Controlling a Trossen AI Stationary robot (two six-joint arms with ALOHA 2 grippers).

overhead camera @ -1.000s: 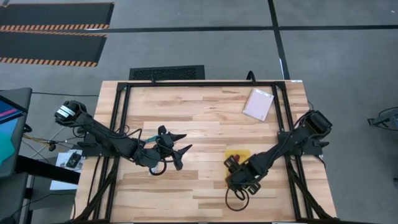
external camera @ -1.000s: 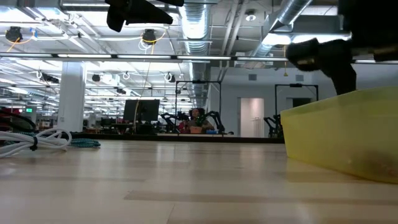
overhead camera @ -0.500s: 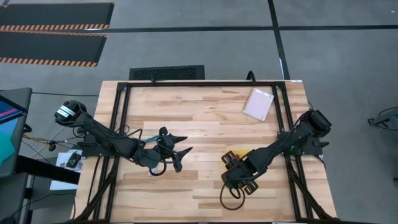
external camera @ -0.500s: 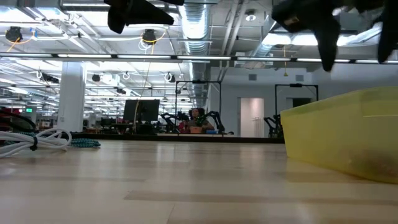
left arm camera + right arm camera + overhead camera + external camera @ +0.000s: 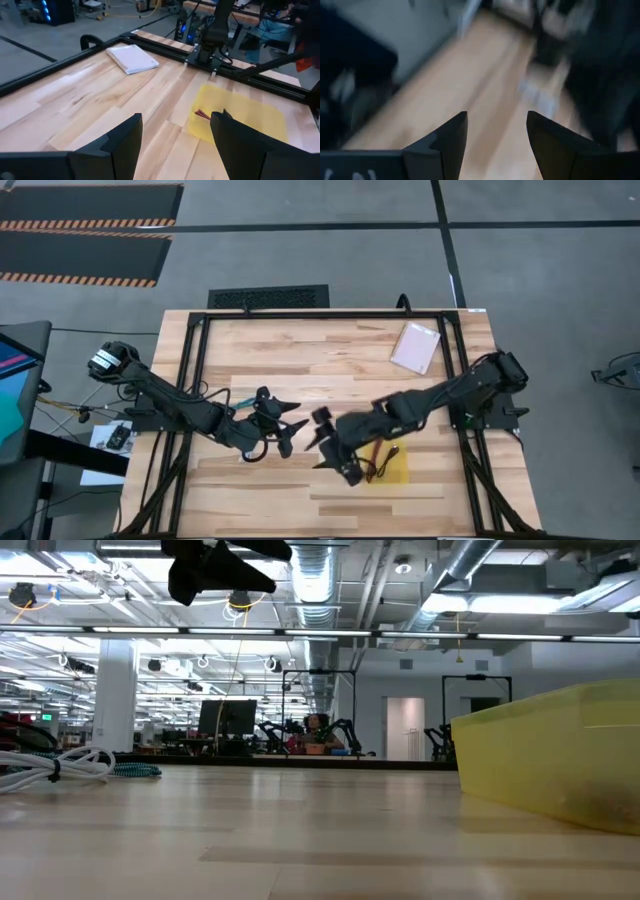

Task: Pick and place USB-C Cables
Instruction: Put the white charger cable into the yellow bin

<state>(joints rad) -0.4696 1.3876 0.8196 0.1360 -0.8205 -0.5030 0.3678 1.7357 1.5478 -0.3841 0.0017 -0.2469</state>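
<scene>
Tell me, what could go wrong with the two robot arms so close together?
Two things, maybe.

1. The left end effector and the right end effector both hang open over the middle of the table, close to each other. If either one moves across, they could bump.

2. The white cable and the teal cable lie right next to each other. A grab at one might catch or drag the other.

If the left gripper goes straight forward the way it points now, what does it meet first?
The left gripper, fingers open and empty, points across bare wood toward the yellow tray, where a red cable lies at the near edge. It would probably meet the right gripper first, though it may pass above, since height is unclear.
</scene>
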